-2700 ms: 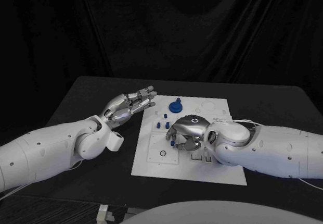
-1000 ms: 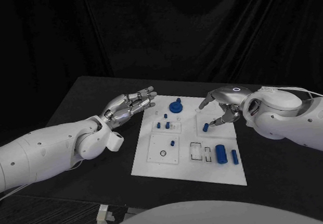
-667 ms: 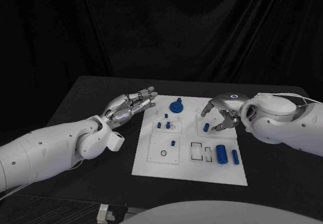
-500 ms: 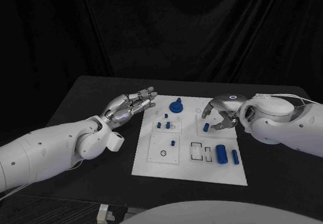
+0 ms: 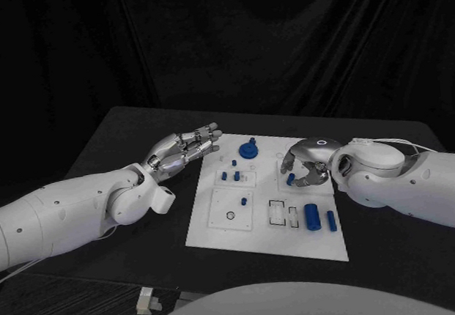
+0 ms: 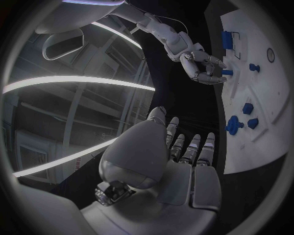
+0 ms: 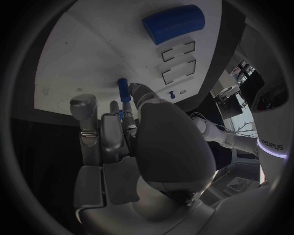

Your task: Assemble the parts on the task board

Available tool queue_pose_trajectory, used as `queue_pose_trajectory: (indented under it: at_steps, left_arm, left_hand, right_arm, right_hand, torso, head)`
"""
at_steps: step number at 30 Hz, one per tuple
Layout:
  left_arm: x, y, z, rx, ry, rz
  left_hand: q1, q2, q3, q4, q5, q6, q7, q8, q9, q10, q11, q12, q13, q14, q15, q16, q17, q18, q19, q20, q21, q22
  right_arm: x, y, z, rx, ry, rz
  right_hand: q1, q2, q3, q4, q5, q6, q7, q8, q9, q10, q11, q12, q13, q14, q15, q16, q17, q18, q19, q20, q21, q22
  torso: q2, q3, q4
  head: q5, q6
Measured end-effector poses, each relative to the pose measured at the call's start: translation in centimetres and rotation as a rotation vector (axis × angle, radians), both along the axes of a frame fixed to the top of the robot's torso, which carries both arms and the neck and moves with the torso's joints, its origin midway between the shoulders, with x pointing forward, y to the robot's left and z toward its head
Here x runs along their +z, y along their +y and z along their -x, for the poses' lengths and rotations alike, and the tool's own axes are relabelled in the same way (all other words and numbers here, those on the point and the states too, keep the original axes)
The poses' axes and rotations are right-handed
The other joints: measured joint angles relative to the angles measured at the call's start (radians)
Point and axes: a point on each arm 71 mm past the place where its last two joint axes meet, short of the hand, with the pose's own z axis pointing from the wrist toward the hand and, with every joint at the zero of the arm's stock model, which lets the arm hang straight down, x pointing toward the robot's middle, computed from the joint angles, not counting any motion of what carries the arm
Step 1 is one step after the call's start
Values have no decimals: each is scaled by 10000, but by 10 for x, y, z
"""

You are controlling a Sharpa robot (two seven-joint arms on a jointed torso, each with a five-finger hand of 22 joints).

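Note:
The white task board [image 5: 233, 232] lies mid-table. My right hand [image 5: 309, 163] hovers over its right middle, fingers curled down round a small blue peg [image 5: 289, 178] that stands with its lower end on the board. In the right wrist view the peg [image 7: 124, 90] sits between the fingertips [image 7: 137, 91] against the board [image 7: 92, 44]. The left wrist view has this hand [image 6: 199, 63] around the peg [image 6: 227, 72], not yet pinching it. My left hand [image 5: 185, 147] hangs off the board's far left corner, fingers straight and apart, holding nothing.
A blue knob piece [image 5: 247, 150] stands at the board's far edge, with small blue pegs [image 5: 229, 176] just in front of it. A thick blue cylinder [image 5: 311, 215] and a thinner one [image 5: 331, 220] lie at the near right. A small white block [image 5: 145, 301] lies near left, off the board.
My right hand came from the board's near middle to its right side, then drew left and came over the blue peg, which stays at one spot. The left hand has not moved.

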Motion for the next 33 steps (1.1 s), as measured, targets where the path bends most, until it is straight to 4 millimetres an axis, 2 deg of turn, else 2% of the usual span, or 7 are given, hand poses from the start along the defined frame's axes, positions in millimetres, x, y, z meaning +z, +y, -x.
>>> queue_pose_trajectory:
  at_steps: [5, 9, 18, 27, 28, 30, 33]
  left_arm:
    - [-1, 0, 1, -8, 26, 4]
    - [-2, 1, 1, -10, 59, 3]
    - [-5, 1, 3, -30, 115, 14]
    - [-6, 0, 3, -40, 149, 20]
    - [-6, 0, 3, -41, 150, 20]
    - [-6, 0, 4, -42, 153, 21]
    - [-6, 0, 4, -43, 161, 21]
  left_hand:
    - [0, 0, 0, 0, 0, 66, 67, 0, 0, -14, 14, 107, 0, 0, 0, 0, 0, 0, 0, 0, 0, -1]
    - [0, 0, 0, 0, 0, 68, 68, 0, 0, -14, 14, 107, 0, 0, 0, 0, 0, 0, 0, 0, 0, -1]
    - [13, 12, 1, 0, 1, 69, 69, 0, 0, 38, 64, 107, 0, 1, 1, 0, 0, 0, 0, 0, 0, -1]
    - [14, 12, 305, -26, 2, 68, 69, 0, 0, 37, 65, 107, 0, 0, 2, 0, 0, 1, 0, 0, 0, -1]
    - [14, 12, 302, -28, 2, 68, 69, 0, 0, 37, 65, 107, 0, 0, 2, 1, 0, 0, 0, 0, 0, -1]
    - [14, 13, 302, -28, 2, 68, 69, 0, 0, 37, 65, 107, 0, 0, 2, 1, 0, 0, 0, 0, 0, -1]
    - [14, 12, 302, -28, 109, 68, 69, 0, 0, 37, 65, 107, 0, 1, 2, 1, 0, 0, 0, 0, 0, -1]
  right_arm:
    - [-3, 2, 1, 101, -9, -99]
    - [-4, 2, 1, 163, -66, -188]
    - [-4, 2, 1, 211, -148, -279]
    - [-5, 2, 1, 182, -116, -231]
    - [-5, 2, 0, 177, -106, -219]
    - [-5, 2, 0, 154, -82, -188]
    - [-5, 2, 0, 91, -64, -147]
  right_hand:
    - [-107, 105, 137, -136, -117, 188, 181, 124, 143, 426, -44, 0, 0, -1, 1, 0, 1, 0, 0, 0, 1, 0]
    - [-105, 105, 687, -327, -114, 524, 345, 331, 313, 900, -60, -1, 1, -1, 0, 1, 7, 0, 0, 0, 172, 0]
    - [-104, 105, 868, -509, -113, 675, 358, 387, 425, 1222, -165, -3, 0, 0, -2, 0, 6, 0, -54, -54, 231, 0]
    - [-109, 101, 1032, -672, -116, 577, 442, 386, 442, 1217, -161, -331, -1, -2, 1, -9, -26, 0, -164, -53, 222, 0]
    - [-110, 100, 1032, -672, -117, 574, 441, 385, 443, 1129, -74, -367, -1, -2, 2, -9, -35, 1, -164, -53, 222, 0]
    - [-303, -55, 1032, -672, -503, 418, 307, 384, 445, 1075, -21, -402, 0, -89, 88, -10, -59, 0, -253, 36, 199, 0]
    - [-516, -69, 1032, -671, -658, 149, 338, 381, 445, 1075, -22, -485, 0, -89, 89, -10, -107, 1, -256, 35, 126, 0]
  torso:
    - [-3, -1, -2]
    - [-4, -1, -2]
    - [0, -1, -2]
    - [-2, -2, -5]
    - [-3, -2, -5]
    - [-5, -2, -6]
    - [-5, -2, -8]
  head:
    - [15, 0]
    - [6, 0]
    - [9, 0]
    - [22, 0]
    - [25, 0]
    - [29, 0]
    - [30, 0]
